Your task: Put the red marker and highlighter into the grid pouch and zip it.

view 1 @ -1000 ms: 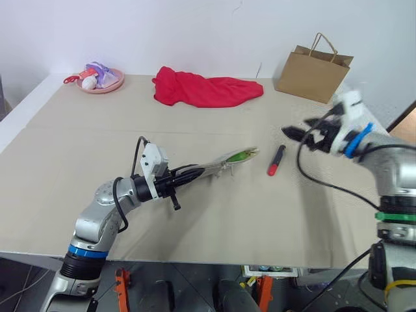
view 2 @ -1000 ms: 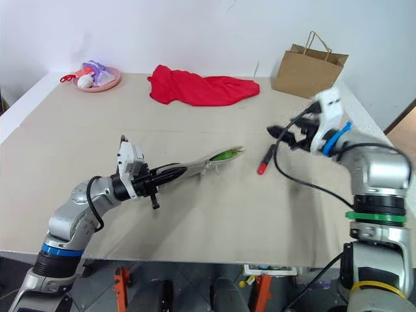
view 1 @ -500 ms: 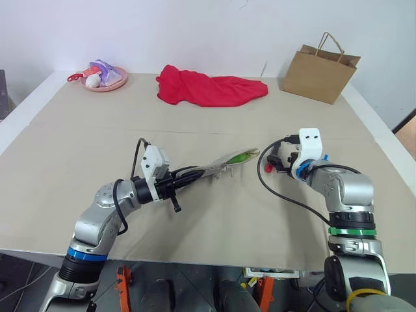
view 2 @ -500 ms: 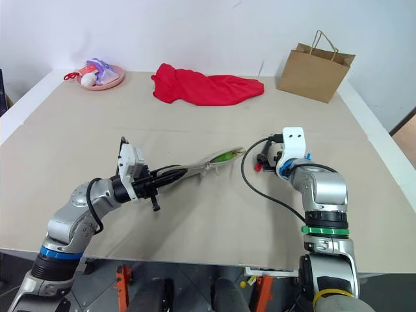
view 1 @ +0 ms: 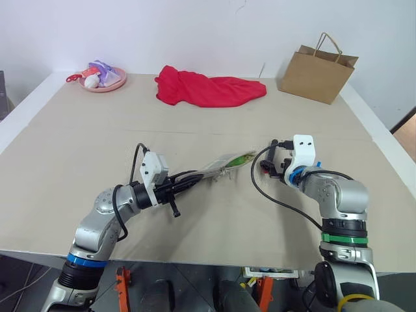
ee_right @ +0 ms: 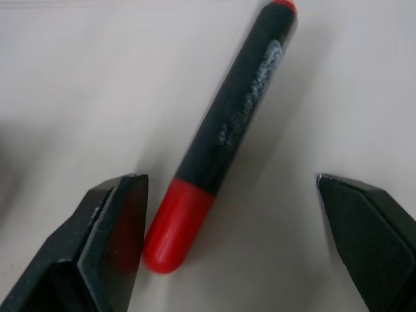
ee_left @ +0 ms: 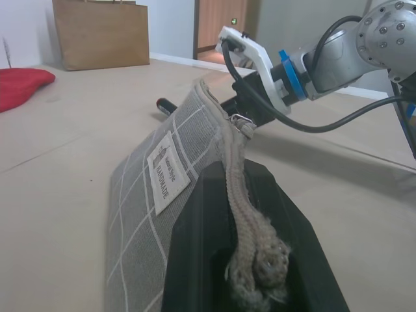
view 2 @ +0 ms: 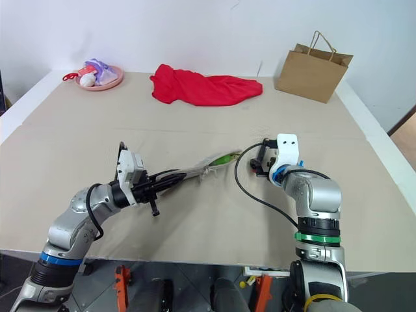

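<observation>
Right gripper: jaws wide, straddling the red marker.
Marker axis: apparently slanting across the gap, red cap nearest.
Left gripper: clamped on the grid pouch.

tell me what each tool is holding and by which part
The left tool is shut on the grid pouch, gripping its zipper edge. The right tool holds nothing, open around the red marker.

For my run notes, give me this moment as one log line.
left gripper: shut on grid pouch | highlighter: in pouch | right gripper: open, straddling red marker on table
</observation>
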You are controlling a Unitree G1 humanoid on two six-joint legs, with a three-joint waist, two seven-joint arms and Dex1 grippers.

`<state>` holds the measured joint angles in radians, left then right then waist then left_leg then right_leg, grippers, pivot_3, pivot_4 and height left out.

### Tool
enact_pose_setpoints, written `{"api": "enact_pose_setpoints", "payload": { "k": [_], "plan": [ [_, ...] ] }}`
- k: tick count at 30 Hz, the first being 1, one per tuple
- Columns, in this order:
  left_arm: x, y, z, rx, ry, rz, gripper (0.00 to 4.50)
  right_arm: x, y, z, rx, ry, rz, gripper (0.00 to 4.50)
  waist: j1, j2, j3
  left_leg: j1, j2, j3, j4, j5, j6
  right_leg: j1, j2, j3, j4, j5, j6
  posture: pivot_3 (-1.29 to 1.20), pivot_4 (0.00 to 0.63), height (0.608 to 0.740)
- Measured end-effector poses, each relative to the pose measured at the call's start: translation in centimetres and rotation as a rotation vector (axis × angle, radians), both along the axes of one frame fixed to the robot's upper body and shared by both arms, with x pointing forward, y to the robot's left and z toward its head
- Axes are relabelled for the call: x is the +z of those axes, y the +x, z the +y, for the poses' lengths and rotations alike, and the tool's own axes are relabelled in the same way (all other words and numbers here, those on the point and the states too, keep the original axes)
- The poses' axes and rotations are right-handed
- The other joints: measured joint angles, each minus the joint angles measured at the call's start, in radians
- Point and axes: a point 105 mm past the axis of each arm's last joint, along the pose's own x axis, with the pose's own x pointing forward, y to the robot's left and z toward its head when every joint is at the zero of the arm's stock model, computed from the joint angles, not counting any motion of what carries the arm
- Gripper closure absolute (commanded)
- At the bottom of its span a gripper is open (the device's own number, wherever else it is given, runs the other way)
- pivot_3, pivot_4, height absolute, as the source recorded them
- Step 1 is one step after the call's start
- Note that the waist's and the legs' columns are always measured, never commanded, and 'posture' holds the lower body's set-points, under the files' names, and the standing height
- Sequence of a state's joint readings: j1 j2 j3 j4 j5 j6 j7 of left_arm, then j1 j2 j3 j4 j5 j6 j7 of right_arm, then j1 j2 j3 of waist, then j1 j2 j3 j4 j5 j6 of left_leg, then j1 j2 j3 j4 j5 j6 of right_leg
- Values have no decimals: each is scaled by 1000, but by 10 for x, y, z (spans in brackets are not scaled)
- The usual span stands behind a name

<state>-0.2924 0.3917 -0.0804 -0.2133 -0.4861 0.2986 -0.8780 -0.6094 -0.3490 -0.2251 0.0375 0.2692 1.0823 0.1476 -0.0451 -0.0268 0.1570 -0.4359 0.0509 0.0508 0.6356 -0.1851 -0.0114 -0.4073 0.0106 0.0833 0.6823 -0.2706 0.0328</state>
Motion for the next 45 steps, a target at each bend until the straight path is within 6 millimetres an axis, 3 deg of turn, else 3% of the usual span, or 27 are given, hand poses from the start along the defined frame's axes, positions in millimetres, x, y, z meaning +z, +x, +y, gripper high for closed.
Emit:
{"api": "enact_pose_setpoints", "payload": {
  "k": [5, 9, 13, 14, 22, 25, 28, 31, 36, 39, 45],
  "plan": [
    [-2, 0, -1, 0, -10, -3, 4500, -2, 7, 3, -28, -16, -6, 50, -1, -1, -1, 1, 1, 0, 0, 0, 0, 0, 0, 0, 0, 0, 0, 0, 150, 740],
    [-2, 0, -2, -1, -12, -4, 4500, -12, 13, 2, -58, -61, -7, 1599, -2, -6, -4, 5, 1, 1, 0, 1, 0, 3, 1, 1, 0, -1, 3, 0, 150, 740],
    [-3, 0, -2, 3, -10, -8, 4500, -19, 17, -1, -61, -100, -26, 3621, -4, -7, -4, 9, 2, 1, 0, 2, 2, 5, 1, 3, 0, -1, 4, 0, 150, 740],
    [-3, 0, -1, 4, -10, -7, 4500, -19, 17, 0, -56, -104, -33, 3912, -4, -7, -5, 9, 2, 1, 0, 2, 2, 6, 1, 3, 0, -1, 4, 0, 150, 740],
    [-4, -1, -1, -1, -11, -11, 4500, -15, 14, -11, -10, -124, -89, 3936, -3, -7, -5, 8, 1, 1, -1, 2, 2, 6, 1, 2, 0, -1, 4, 0, 150, 740],
    [-5, -2, -1, -13, -9, -12, 4500, -8, 10, -17, 87, -154, -135, 3936, 0, -3, -2, 4, -1, 1, -1, 2, 2, 2, -1, 3, 0, -1, 4, 0, 150, 740],
    [-5, -3, -1, -23, -7, -15, 4500, 35, -1, -14, 328, -311, -292, 3936, 0, 1, 0, 0, -3, 1, -2, 2, 3, -2, -2, 5, -1, -1, 5, 0, 150, 740],
    [-7, -2, 1, -22, -2, -10, 4500, 83, -30, -9, 619, -534, -423, 3936, 0, 1, 0, 0, -2, 0, -2, -1, 4, 0, -2, 1, -2, -5, 7, 0, 150, 740],
    [-8, -1, 2, -24, 2, -3, 4500, 104, -74, -23, 893, -667, -293, 3936, 2, 1, 1, 0, -2, -1, -2, -2, 4, 0, -2, 0, -2, -6, 5, 0, 150, 740],
    [-9, -1, 2, -23, 2, -1, 4500, 106, -88, -16, 995, -713, -269, 3936, -2, 0, 1, 3, 0, -1, -2, -2, 4, 1, -1, 2, -2, -7, 5, 0, 150, 740],
    [-9, -1, 2, -25, 1, -1, 4500, 97, -90, -7, 1040, -745, -249, 3936, 0, 0, 2, 4, 0, 0, -1, -2, 4, 2, -2, 3, -2, -5, 6, 0, 150, 740]
  ]
}}
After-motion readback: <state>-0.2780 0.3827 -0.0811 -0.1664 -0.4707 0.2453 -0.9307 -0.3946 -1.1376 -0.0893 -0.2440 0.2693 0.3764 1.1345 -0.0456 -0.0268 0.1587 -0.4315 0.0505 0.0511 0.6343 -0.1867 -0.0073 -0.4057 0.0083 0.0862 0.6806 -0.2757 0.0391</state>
